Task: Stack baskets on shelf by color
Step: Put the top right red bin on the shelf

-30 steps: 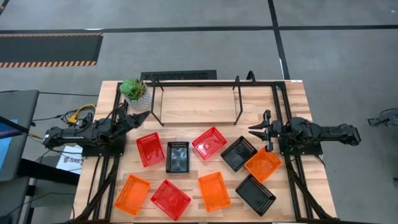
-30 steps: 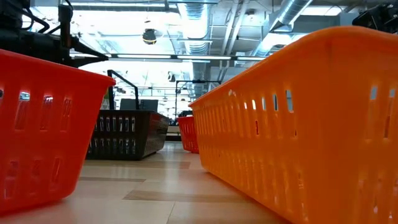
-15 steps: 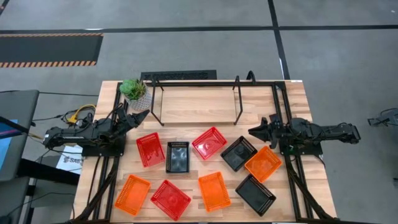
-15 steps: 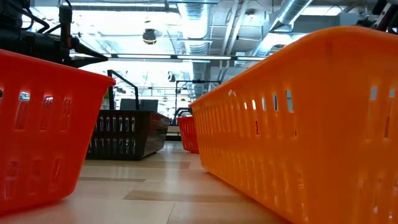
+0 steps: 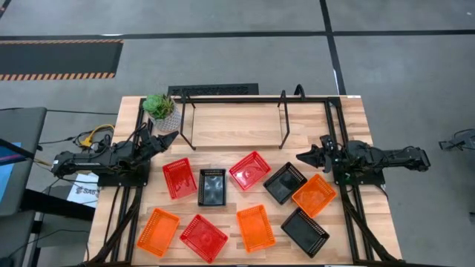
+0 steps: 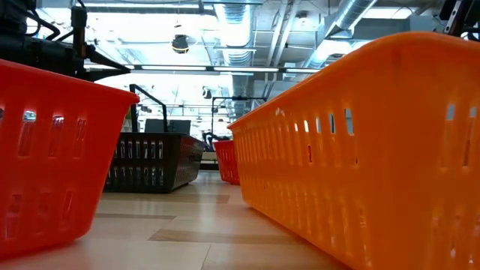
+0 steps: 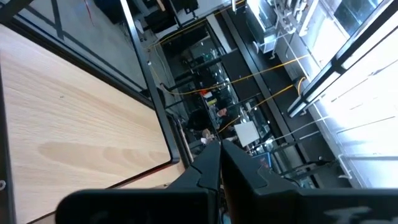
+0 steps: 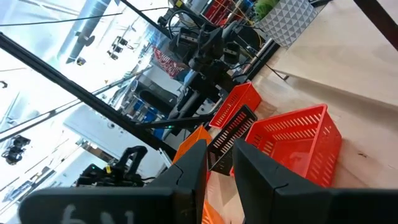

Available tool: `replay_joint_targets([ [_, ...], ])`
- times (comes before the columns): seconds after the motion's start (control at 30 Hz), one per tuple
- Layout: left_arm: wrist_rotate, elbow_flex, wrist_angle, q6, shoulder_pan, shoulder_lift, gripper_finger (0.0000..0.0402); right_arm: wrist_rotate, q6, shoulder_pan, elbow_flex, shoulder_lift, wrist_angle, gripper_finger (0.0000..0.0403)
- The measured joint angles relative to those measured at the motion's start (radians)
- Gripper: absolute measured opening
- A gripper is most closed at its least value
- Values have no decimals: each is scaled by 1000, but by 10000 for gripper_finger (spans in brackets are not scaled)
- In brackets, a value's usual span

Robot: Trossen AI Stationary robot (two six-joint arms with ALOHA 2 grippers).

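- The right gripper [image 5: 302, 156] hovers at the right side of the desk [image 5: 223, 126], just beyond a black basket [image 5: 285, 182] and an orange basket [image 5: 313, 195]; its fingers [image 8: 186, 168] stand slightly apart with a narrow gap and hold nothing.
- The left gripper [image 5: 172, 136] waits at the left side of the desk, near the white plant pot [image 5: 162, 111]; its fingers [image 7: 208, 165] are pressed together and empty.
- The shelf [image 5: 234, 122] stands at the far middle of the desk, between the two arms, its wooden board bare.
- All nine baskets lie on the desk in front of the shelf, none stacked.
- Middle row, left to right: a red basket [image 5: 179, 179], a black one [image 5: 212, 186], a red one [image 5: 249, 170], then the black and orange pair below the right gripper.
- Near row, left to right: orange [image 5: 158, 231], red [image 5: 203, 238], orange [image 5: 255, 227], black [image 5: 305, 231].
- In the low view, a red basket wall [image 6: 52, 150] and an orange basket wall [image 6: 360, 150] fill the foreground, with a black basket [image 6: 154, 161] behind them.
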Motion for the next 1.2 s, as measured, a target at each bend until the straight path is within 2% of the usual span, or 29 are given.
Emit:
replay_joint_targets([
  [0.3,-2,0,0,-3,0,0,0,-1,23,1,0,0,3,103],
  [0.5,60,0,-1,-88,0,0,0,-1,23,0,0,0,4,103],
  [0.6,53,0,1,-151,0,0,0,-1,24,-2,0,0,4,103],
  [0.73,70,0,60,-110,-1,0,5,-1,26,4,0,0,60,103],
  [0.93,73,11,339,48,-2,-1,60,0,-10,13,0,0,360,103],
  [1.07,56,74,411,175,-2,-1,112,2,-140,12,34,1,518,103],
  [1.2,67,148,399,215,-2,30,163,40,-239,12,107,1,517,107],
])
